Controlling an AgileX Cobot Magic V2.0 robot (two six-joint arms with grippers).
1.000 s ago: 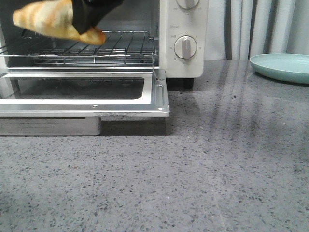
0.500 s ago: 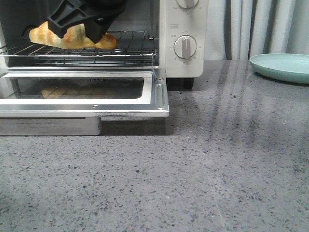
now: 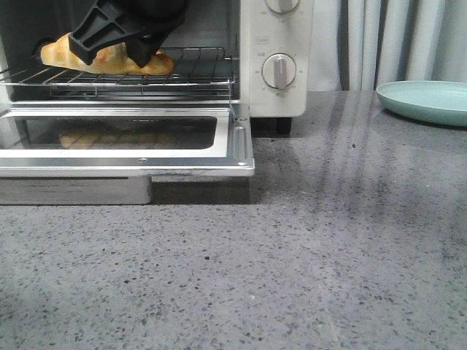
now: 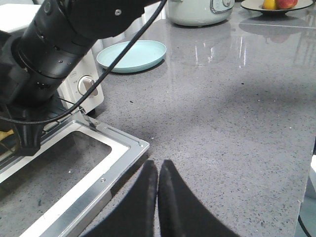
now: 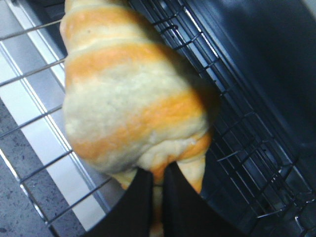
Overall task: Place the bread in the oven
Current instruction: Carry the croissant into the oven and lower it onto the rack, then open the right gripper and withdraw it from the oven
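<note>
**Inspector A:** Where is the bread?

**Inspector B:** The bread (image 3: 109, 58) lies along the wire rack (image 3: 193, 69) inside the oven (image 3: 281, 102), in the upper left of the front view. One tapered end points toward the frame's left edge; the other shows just right of the black gripper. A faint reflection of it appears in the glass of the lowered door (image 3: 237, 146).

**Inspector A:** Which arm is on it?

**Inspector B:** The right gripper (image 3: 135, 47), reaching into the oven cavity from above. In the right wrist view its two dark fingers (image 5: 136, 202) stand at the bottom centre, very nearly together, with the lower end of the roll between and behind them. I cannot tell whether they are pinching the roll or merely beside it.

**Inspector A:** And the left gripper?

**Inspector B:** The left gripper (image 4: 158, 182) sits at the bottom centre of the left wrist view, its jaws pressed together with nothing between them, above the grey speckled counter (image 3: 328, 255) near the door's outer corner.

**Inspector A:** Other items noted?

**Inspector B:** A pale teal plate (image 3: 427, 100) at the right edge of the front view, well apart from the oven. A round knob (image 3: 279, 71) on the oven's white control panel. In the upper part of the left wrist view, a pale rounded appliance (image 4: 197, 11) and a dish holding fruit (image 4: 276, 6).
</note>
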